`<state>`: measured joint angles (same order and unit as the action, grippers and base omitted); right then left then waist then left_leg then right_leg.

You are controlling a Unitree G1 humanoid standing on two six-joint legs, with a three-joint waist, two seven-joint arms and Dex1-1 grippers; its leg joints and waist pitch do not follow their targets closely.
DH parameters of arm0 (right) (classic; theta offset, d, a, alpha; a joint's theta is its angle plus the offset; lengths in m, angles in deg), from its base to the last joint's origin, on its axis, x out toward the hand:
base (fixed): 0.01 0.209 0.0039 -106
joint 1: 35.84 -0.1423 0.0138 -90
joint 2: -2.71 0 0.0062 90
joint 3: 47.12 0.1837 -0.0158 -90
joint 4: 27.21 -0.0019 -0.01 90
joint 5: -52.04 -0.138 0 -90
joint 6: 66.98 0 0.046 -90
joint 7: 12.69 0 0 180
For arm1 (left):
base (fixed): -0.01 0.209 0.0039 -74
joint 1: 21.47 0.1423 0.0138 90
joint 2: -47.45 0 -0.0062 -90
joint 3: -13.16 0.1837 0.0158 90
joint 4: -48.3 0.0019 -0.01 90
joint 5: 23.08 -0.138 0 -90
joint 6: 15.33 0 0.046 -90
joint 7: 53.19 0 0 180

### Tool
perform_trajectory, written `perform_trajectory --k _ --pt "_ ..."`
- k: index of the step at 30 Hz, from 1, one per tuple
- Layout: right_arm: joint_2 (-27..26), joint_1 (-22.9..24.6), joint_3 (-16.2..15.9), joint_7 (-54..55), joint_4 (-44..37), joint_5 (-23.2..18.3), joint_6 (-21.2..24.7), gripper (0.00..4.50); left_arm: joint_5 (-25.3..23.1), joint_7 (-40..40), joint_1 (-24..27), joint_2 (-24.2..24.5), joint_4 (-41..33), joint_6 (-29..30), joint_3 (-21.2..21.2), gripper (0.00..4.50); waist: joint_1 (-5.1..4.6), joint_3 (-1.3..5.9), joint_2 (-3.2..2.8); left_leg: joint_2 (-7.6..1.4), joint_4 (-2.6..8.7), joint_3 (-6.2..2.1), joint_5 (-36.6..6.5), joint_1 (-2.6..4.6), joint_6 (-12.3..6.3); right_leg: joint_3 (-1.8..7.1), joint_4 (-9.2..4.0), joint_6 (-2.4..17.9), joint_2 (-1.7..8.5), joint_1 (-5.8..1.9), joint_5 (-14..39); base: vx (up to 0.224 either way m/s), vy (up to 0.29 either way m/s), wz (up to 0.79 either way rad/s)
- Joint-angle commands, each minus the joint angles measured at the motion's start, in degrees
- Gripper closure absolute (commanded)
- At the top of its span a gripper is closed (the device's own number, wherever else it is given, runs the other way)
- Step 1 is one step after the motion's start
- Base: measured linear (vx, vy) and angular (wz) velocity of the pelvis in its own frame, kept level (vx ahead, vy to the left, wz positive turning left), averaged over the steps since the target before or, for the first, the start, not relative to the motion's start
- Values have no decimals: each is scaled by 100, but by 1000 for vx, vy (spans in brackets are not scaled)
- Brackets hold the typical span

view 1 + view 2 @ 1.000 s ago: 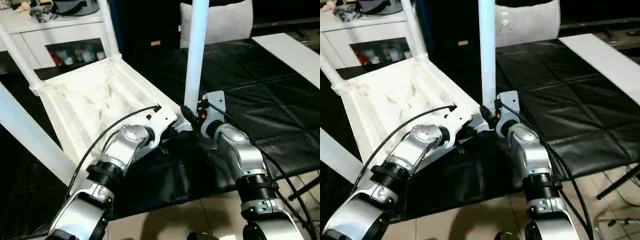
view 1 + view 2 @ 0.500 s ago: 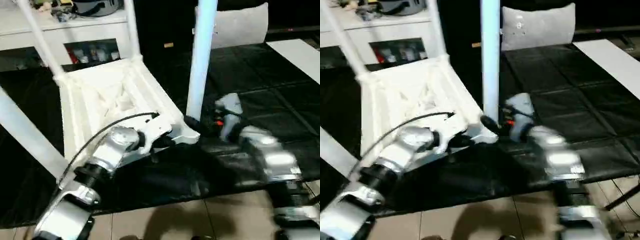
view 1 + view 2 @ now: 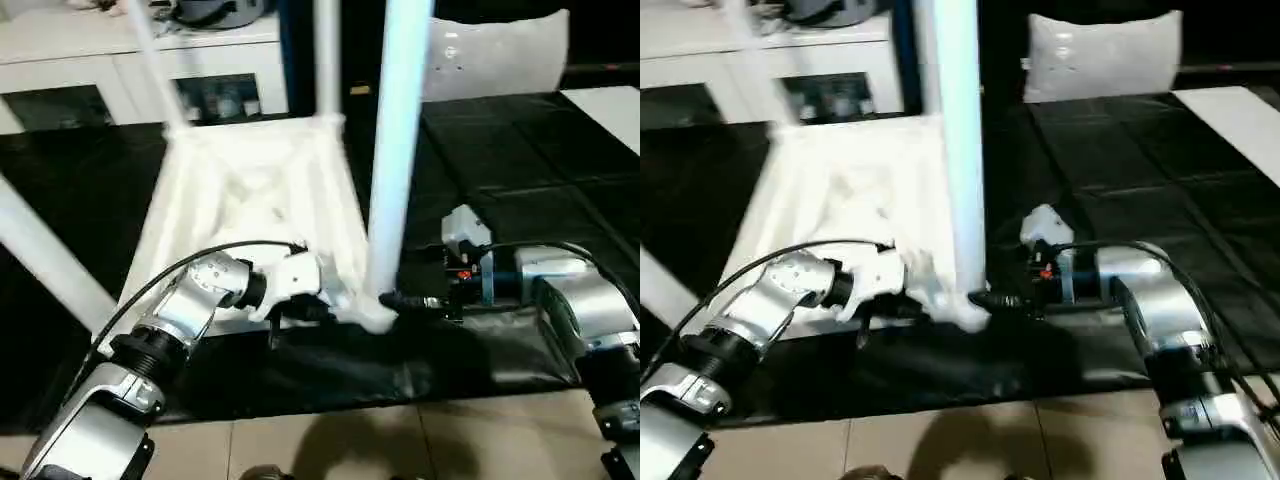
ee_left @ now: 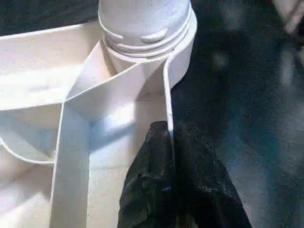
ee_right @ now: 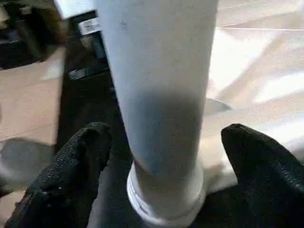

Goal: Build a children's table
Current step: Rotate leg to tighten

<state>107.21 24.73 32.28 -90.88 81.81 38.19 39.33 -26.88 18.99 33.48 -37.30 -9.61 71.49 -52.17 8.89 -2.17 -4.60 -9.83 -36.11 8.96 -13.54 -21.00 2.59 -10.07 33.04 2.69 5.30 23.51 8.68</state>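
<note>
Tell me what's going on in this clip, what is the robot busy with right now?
The robot is assembling a children's table. The white tabletop lies upside down on a black mat with legs standing up from its corner sockets. The left gripper is pinched shut on the tabletop's thin rim beside the near corner socket, steadying it. The right gripper sits open around the base of the near leg, its fingers apart from the tube on both sides.

The upright legs (image 3: 398, 150) run off the top edge, ends unseen.
</note>
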Motion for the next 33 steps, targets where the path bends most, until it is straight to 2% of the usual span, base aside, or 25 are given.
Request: perform_trajectory --k 1,6,12,14,15,16,17,18,20,22,24,26,27,29,30,31,32,33 --pt "67 -91 -108 -249 54 -26 -54 69 -41 375 58 41 -238 -179 266 450 -22 435 127 -413 386 -97 -97 7 -708 427 -340 488 506 -387 1656 0 0 0" --pt "68 -129 -212 -546 147 -64 -60 114 -94 490 92 108 -298 -281 312 450 5 422 136 -407 396 -92 -167 18 -644 423 -381 391 495 -376 1888 0 0 0" --pt "46 -122 -264 -660 210 -74 -49 169 -85 538 108 154 -328 -292 320 450 19 433 130 -401 391 -97 -94 10 -633 418 -374 355 486 -379 1819 0 0 0" --pt "6 -118 -264 -671 246 -67 -60 186 -81 557 104 162 -328 -297 308 450 24 435 110 -395 387 -95 -90 8 -630 416 -378 358 486 -379 1818 0 0 0" --pt "-11 -113 -258 -684 250 -64 -55 186 -76 558 102 167 -327 -300 308 450 21 432 120 -388 387 -90 -106 3 -627 414 -387 348 483 -383 1833 0 0 0" --pt "-32 -99 -252 -680 234 -67 -49 207 -68 559 100 170 -326 -296 306 450 21 432 114 -384 389 -92 -124 0 -612 407 -391 315 479 -388 1867 0 0 0" --pt "-59 -67 -239 -673 187 -88 -14 207 -35 550 107 161 -331 -266 288 450 25 433 85 -384 388 -98 -128 6 -602 406 -388 313 478 -384 1871 0 0 0" --pt "-72 -49 -233 -670 158 -105 13 214 -13 546 114 154 -336 -246 273 450 20 435 99 -386 389 -97 -124 8 -598 406 -392 305 473 -383 1860 0 0 0" --pt "-93 -10 -216 -646 96 -142 67 240 45 527 127 121 -352 -187 232 450 19 439 85 -398 388 -102 -140 15 -590 406 -386 347 472 -377 1793 0 0 0" --pt "-158 130 -171 -545 -243 -321 330 246 221 425 140 3 -405 71 87 450 13 432 57 -408 394 -103 -186 18 -560 409 -392 364 470 -381 1775 0 0 0" --pt "-318 206 -77 -180 -533 -467 715 248 284 282 117 -91 -423 322 1 450 19 438 61 -410 395 -108 -128 11 -561 421 -384 369 473 -393 1685 0 0 0" --pt "-476 252 -51 212 -642 -409 847 251 265 94 78 -178 -412 608 -47 450 10 432 54 -412 401 -117 -130 23 -529 407 -386 373 464 -383 1712 0 0 0" --pt "-654 296 -47 662 -628 -203 769 251 240 -145 23 -302 -358 780 -109 450 -14 417 47 -382 410 -103 -272 25 -464 391 -425 331 469 -382 1940 0 0 0" --pt "-796 296 -7 1011 -578 -96 854 252 226 -378 -23 -408 -302 892 -179 450 -119 363 60 -280 413 -69 -631 47 -288 323 -572 57 453 -379 2696 0 0 0" --pt "-837 292 7 1111 -562 -69 883 252 219 -460 -40 -440 -280 924 -203 450 -146 354 66 -270 417 -68 -660 56 -261 308 -601 -27 444 -380 2838 0 0 0" --pt "-1341 208 252 2343 -321 226 1187 252 151 -1270 -245 -762 -13 1229 -439 450 -247 303 44 -242 411 -71 -875 94 -176 225 -707 -222 397 -347 3204 0 0 0" --pt "-1398 197 284 2480 -293 254 1224 252 145 -1342 -265 -792 10 1261 -459 450 -247 303 44 -242 411 -71 -875 94 -176 225 -707 -222 397 -347 3204 0 0 0" --pt "-1629 133 420 3072 -139 390 1316 252 120 -1609 -341 -910 96 1413 -527 450 -362 298 57 -209 400 -101 -1050 95 -64 139 -748 -385 388 -376 3375 0 0 0"
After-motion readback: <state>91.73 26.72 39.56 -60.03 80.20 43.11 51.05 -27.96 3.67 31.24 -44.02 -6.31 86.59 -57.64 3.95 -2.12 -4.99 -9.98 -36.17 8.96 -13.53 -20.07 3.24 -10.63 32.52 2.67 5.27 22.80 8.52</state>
